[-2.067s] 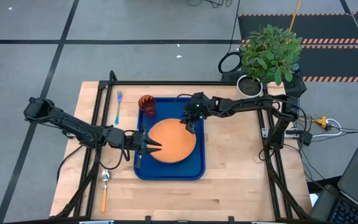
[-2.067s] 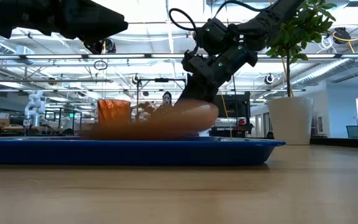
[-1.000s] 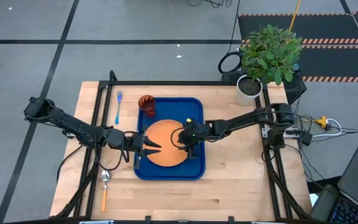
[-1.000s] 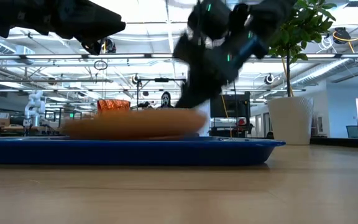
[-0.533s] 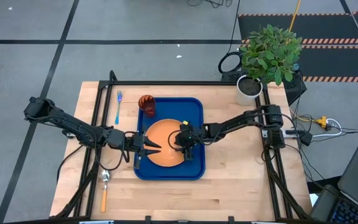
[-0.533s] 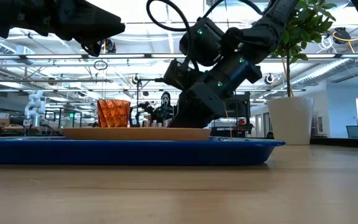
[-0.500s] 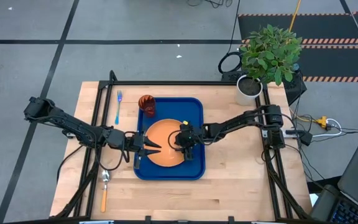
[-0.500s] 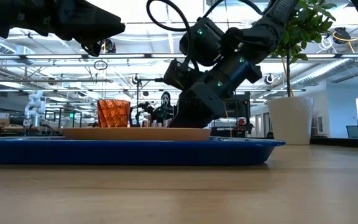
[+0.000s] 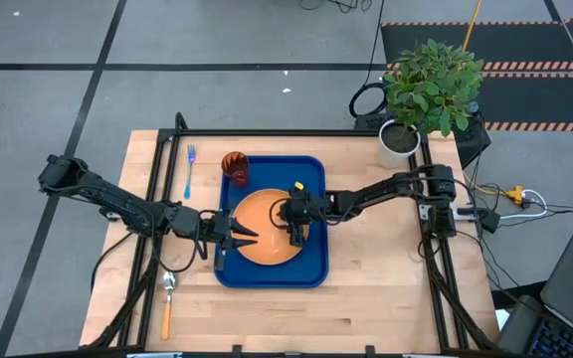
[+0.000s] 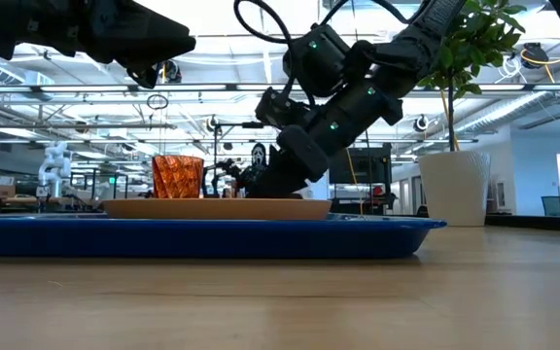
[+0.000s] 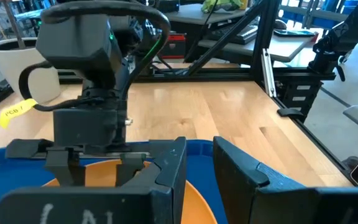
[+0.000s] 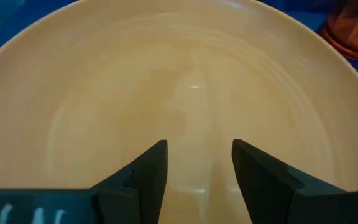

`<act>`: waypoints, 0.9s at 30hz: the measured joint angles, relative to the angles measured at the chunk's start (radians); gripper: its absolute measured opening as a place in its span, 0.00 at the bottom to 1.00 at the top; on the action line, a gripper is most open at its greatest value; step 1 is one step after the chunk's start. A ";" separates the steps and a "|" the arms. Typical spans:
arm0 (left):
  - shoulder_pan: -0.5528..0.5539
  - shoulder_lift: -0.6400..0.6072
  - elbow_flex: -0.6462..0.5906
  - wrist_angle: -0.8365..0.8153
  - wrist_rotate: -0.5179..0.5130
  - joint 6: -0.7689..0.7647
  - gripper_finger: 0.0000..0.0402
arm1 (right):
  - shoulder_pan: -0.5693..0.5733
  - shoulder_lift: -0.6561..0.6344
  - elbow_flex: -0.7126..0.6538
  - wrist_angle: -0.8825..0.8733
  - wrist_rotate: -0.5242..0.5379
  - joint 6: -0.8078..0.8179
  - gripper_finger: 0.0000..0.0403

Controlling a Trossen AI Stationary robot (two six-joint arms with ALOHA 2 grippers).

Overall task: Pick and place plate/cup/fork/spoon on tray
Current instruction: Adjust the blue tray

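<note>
1. The plate (image 9: pixel 264 230) is seen lying flat in the tray (image 9: pixel 311 270), beside the cup (image 9: pixel 234 165).
2. The right gripper (image 9: pixel 295 232) is held over the plate, fingers apart and empty.
3. The left gripper (image 9: pixel 248 232) is parted high above the plate.
4. The plate is judged stiff, light and slick; it is best taken by the rim.

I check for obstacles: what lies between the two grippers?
Only the bare plate on the tray; in the high view the left gripper and right gripper face across it.
</note>
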 joint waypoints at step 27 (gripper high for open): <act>-0.001 0.000 0.000 -0.006 0.000 0.005 0.20 | 0.014 0.045 0.000 0.052 -0.004 0.019 0.42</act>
